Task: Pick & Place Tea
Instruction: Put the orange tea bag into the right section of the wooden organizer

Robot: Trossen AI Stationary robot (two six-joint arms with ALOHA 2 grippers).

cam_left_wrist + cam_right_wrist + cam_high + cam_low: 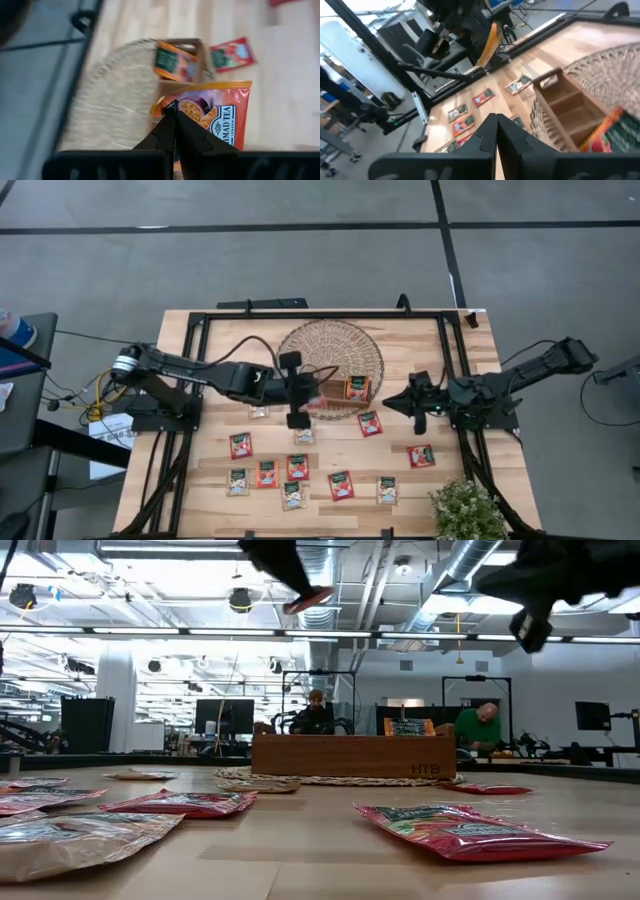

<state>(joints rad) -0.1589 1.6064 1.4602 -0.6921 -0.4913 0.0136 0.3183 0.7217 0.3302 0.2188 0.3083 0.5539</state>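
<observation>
The left gripper (pixel 175 117) hangs just beside the near end of the wooden tray (pixel 343 393), its fingers pinched tight on the edge of 1 orange tea sachet (pixel 207 120), which dangles flat below them. The tray sits on a woven mat (pixel 300 345) and already holds 1 orange sachet (pixel 172 62) in a compartment. From where I stand, the grip looks thin, right at the packet's border, so a quick swing could let it slip or twist and land on the tray's wall or the mat instead. The right gripper (pixel 495 122) waits on the tray's far side, fingers pressed together on nothing. The other sachets (pixel 298 468) lie scattered on the table in front of the tray.
</observation>
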